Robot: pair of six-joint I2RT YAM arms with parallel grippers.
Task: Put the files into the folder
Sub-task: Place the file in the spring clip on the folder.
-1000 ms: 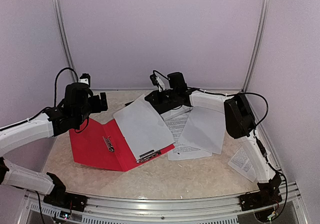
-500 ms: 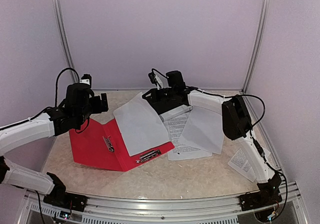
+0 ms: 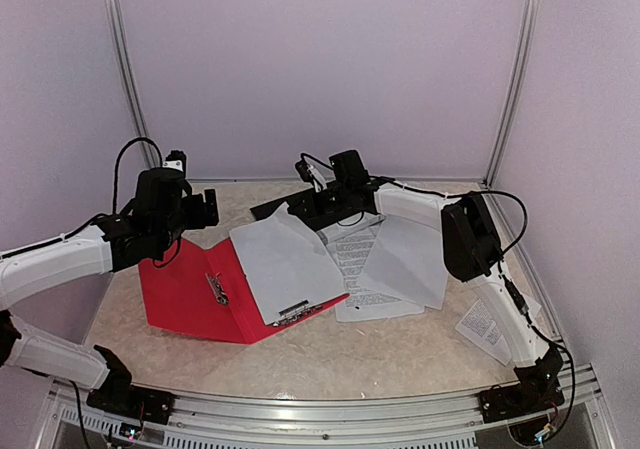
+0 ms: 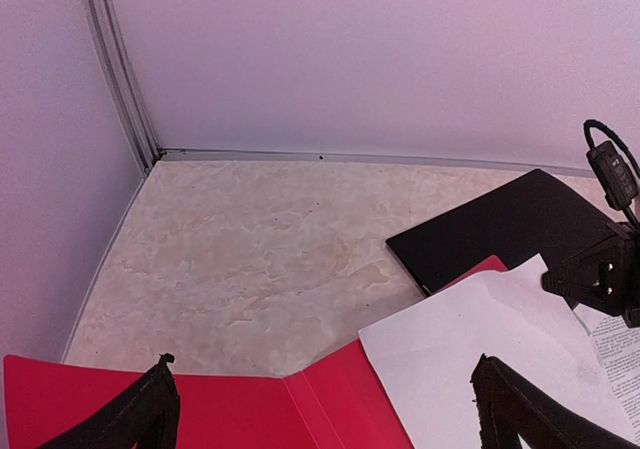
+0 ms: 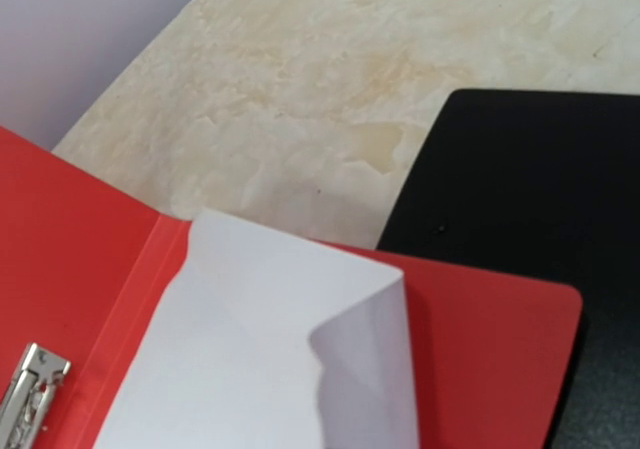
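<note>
Clock = overhead view, 12 at the back wall.

Right gripper (image 3: 308, 209): jaws closed. Its own camera doesn't show the fingers, so I can't tell if they pinch anything. It sits low at 12 of table centre, at the far corner of a blank white paper sheet (image 3: 285, 259).

That sheet lies skewed on the right leaf of the open red plastic folder (image 3: 185, 294). Its near edge reaches the flat metal clip (image 3: 297, 312), and its far corner curls up off the red. A thin black flat board (image 3: 268, 209) lies at the folder's 12, and the red leaf's far corner touches it.

Left gripper (image 4: 325, 421): jaws spread wide, empty, hovering above the folder's far edge at 10. A second metal clip (image 3: 215, 287) sits on the left leaf.

The other files are outside the folder, at its 3:
- A white sheet of dense black print (image 3: 352, 269) lies flat on the beige marbled tabletop (image 3: 330, 354).
- Another blank white sheet (image 3: 410, 259) overlaps its 3 side.
- A small printed sheet (image 3: 485, 324) lies well apart at 4, beside the right arm's lower link.
</note>
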